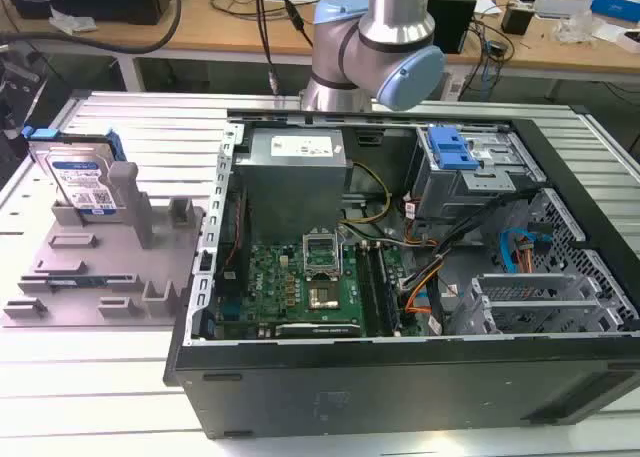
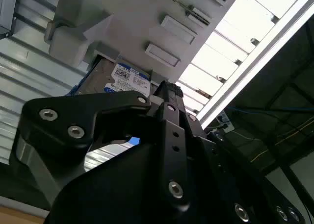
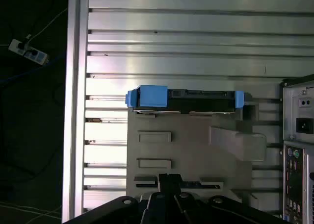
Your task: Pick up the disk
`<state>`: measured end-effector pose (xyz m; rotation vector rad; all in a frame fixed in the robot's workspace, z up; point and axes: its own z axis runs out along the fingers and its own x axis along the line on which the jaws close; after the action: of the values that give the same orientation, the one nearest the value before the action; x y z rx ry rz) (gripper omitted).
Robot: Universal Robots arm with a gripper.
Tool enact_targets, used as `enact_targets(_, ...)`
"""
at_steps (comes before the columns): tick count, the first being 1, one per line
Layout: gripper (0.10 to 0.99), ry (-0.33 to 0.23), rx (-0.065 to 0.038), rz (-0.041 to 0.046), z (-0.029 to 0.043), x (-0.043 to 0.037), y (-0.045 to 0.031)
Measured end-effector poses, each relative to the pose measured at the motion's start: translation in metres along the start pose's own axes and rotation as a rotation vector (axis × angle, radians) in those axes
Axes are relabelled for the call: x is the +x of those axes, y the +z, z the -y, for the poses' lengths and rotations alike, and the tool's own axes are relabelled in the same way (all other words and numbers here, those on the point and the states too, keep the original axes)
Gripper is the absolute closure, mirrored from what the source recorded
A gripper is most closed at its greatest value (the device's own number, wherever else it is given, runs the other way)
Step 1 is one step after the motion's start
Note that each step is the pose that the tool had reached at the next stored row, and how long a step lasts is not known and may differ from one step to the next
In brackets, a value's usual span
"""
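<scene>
**benchrat:** Gripper (image 3: pixel 170 181) looks clenched to me in the first wrist view. The tips are pressed together with nothing between them. It's well apart from the disk (image 3: pixel 198 97) and isn't touching it.

**sata_sam:** ok, and where's the disk sitting exactly?

**benchrat:** It's over at the exterior view's left, standing on edge in a slot at the far left corner of a grey fixture (image 1: pixel 100 277). The fixture lies flat on the slatted metal table (image 1: pixel 130 127), just beside the open computer case (image 1: pixel 400 387). The disk itself is outside the case.

**sata_sam:** what does it look like? There's other blue stuff in there.

**benchrat:** It's a flat silver rectangle with a white-and-blue label (image 1: pixel 90 189) full of small printed codes, facing the near side. Blue rails (image 3: pixel 152 96) frame it. In the first wrist view you see it edge-on, as a thin dark strip with a blue piece at each end, and one of those pieces is chunkier. In the second wrist view the label peeks out between a grey fixture block and the black gripper body.

**sata_sam:** so it's not the blue thing inside the case?

**benchrat:** Nope, that's a latch (image 1: pixel 452 152) on the drive bay, at the far right inside the case. The big grey power supply (image 1: pixel 295 157) sits far left in there. The arm (image 1: pixel 375 47) stands beyond the case's far side.
</scene>
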<state>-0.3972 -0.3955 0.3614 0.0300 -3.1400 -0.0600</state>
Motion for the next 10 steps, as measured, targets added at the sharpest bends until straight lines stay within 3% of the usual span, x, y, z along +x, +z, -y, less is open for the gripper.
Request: enact_targets(10,0.980,0.000,0.000,0.0001,0.0000,0.0000,0.0000)
